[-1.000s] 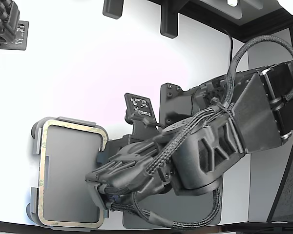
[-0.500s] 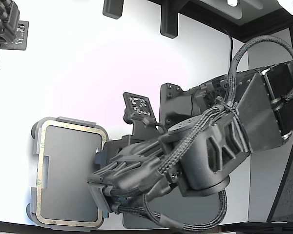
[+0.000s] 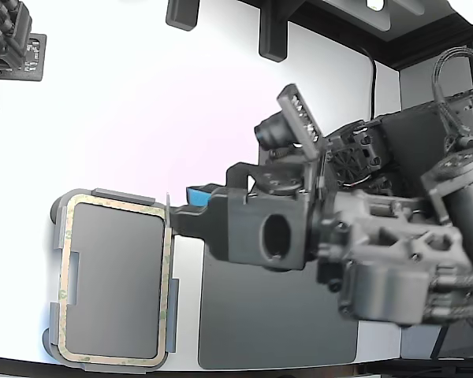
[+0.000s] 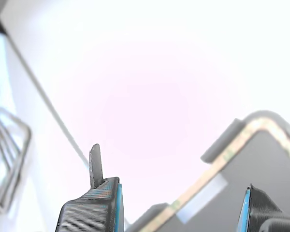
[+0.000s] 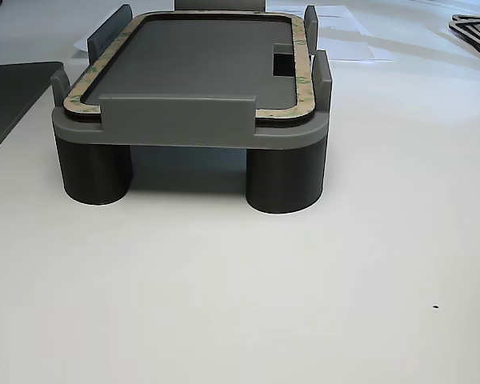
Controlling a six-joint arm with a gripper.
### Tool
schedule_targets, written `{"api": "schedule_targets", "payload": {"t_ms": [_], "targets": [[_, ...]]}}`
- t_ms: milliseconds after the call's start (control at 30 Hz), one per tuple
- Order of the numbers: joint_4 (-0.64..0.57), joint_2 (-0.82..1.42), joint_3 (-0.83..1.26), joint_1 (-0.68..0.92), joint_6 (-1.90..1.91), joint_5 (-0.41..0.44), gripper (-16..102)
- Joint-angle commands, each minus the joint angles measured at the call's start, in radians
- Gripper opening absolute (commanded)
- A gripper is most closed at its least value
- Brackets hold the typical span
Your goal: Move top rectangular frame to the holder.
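Lifting away from the holder (image 3: 102, 197), the arm is now sitting higher and further toward the exterior view's right than 1 second ago, when its gripper (image 3: 173, 214) was lying low over the tray's near edge. Nothing is being carried: in the wrist view the 2 fingers (image 4: 94, 205) are standing well apart with just white table (image 4: 150, 72) and part of the holder and frame in view between them, so the jaws are spread and empty.

In the exterior view the top rectangular frame (image 3: 117, 206) is lying flat inside the holder, its beige-tan outline running all the way around the grey floor of the tray and sitting within the raised edge tabs. The other view is showing the same thing from low down: the frame (image 5: 298, 56) is resting level on the holder (image 5: 192, 136), which is standing on dark round feet on the white table.

A dark grey mat (image 3: 276, 315) is lying just beside the holder on the exterior view's right, partly under the arm. The gripper's blue-lined fingertips are hovering just beside the holder's upper right corner, apart from the frame.
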Motion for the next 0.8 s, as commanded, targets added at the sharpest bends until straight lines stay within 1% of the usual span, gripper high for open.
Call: {"api": "schedule_targets", "payload": {"t_ms": [0,233,433,533,667,767], "targets": [[-0.153,0.264,0.31,-0.067,-0.511,-0.038,100],[-0.204,0.603,0.529,-0.353,-0.893,-0.282,100],[-0.202,0.787,0.66,-0.583,-1.164,-0.463,100],[-0.275,0.888,0.808,-0.663,-1.236,-0.552,100],[-0.336,1.039,1.012,-0.669,-1.244,-0.561,100],[-0.348,1.144,1.123,-0.664,-1.25,-0.561,100]]}}
